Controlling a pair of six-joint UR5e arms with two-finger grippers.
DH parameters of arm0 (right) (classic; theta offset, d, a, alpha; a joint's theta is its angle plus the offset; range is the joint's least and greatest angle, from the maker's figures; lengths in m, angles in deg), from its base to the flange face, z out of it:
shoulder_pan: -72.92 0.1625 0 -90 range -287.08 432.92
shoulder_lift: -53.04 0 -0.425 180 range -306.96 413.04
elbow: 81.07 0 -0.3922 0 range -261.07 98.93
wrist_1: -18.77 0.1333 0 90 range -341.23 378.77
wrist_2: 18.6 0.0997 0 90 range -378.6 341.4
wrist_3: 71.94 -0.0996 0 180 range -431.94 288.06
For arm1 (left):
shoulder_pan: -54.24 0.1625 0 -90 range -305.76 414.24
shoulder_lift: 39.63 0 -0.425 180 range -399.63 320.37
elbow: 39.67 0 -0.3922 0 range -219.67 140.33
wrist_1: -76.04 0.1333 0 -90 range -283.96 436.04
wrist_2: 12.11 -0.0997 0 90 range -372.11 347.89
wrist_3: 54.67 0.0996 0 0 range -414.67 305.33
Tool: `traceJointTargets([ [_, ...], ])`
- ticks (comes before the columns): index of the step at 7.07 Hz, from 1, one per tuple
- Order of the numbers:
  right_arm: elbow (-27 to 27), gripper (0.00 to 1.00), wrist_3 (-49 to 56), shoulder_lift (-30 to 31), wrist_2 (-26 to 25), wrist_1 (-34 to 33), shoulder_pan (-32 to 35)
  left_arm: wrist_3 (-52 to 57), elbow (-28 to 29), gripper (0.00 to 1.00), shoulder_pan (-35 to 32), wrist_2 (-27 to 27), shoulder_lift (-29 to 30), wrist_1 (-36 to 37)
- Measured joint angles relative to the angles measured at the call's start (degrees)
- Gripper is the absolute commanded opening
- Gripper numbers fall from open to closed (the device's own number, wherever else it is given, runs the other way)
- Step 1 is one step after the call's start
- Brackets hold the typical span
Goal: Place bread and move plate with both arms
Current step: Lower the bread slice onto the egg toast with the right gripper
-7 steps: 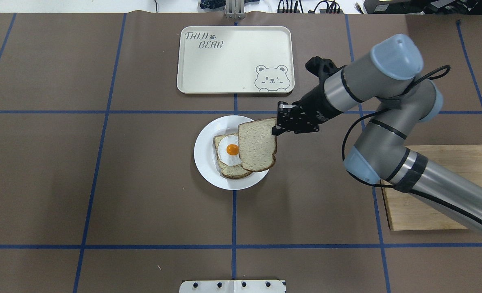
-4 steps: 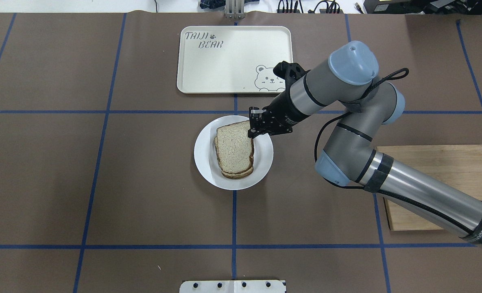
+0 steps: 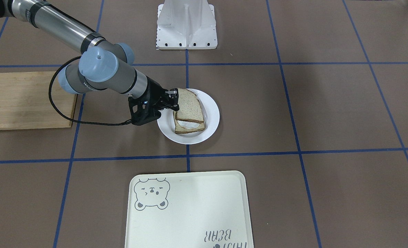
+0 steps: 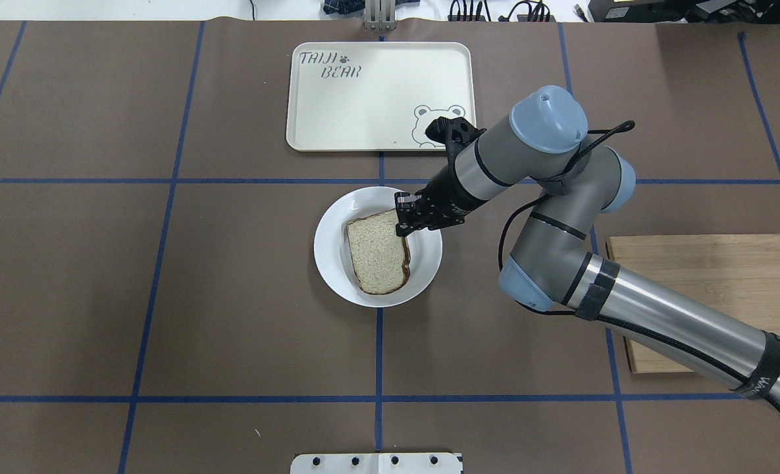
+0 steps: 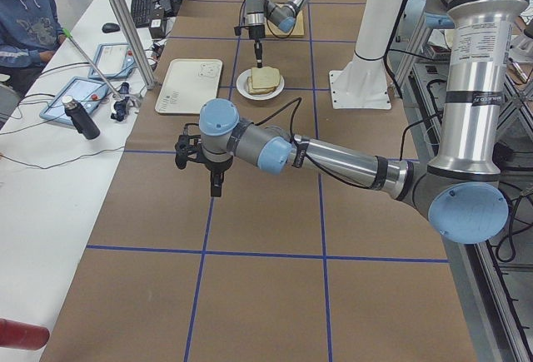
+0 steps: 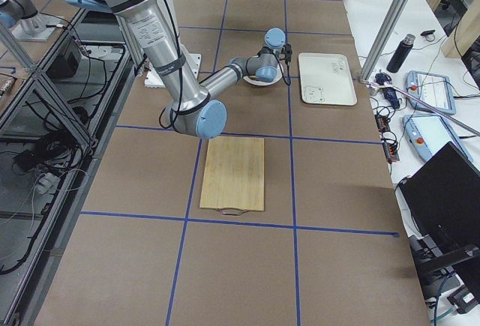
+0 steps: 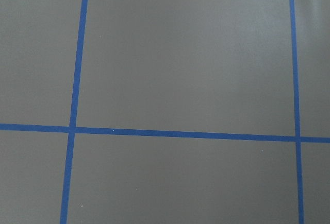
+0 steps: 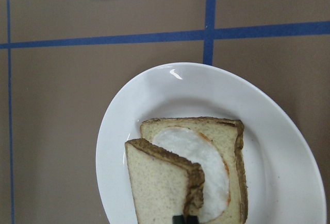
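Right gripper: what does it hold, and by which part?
The right gripper holds the bread, pinched at its crust near one corner.

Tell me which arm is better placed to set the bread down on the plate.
Right. The right gripper is shut on the bread over the plate; the left gripper hangs far off over the table.

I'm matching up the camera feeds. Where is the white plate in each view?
Front-facing: plate at centre, just above the tray.
Overhead: plate at centre, just below the tray.
Exterior left: plate far off, upper middle, right of the tray.
Exterior right: plate upper middle, left of the tray.
Left wrist: not in it.
Right wrist: plate fills the lower middle.
Shared landmark: the tray with the bear drawing.
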Motion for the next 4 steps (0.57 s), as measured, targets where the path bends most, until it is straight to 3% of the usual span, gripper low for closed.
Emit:
traceJointTargets([
  [4, -0.6, 0.01, 0.2, -0.8, -1.9, 0.1, -0.4, -0.4, 0.0, 0.99, 0.0, 0.1, 0.5, -0.1],
])
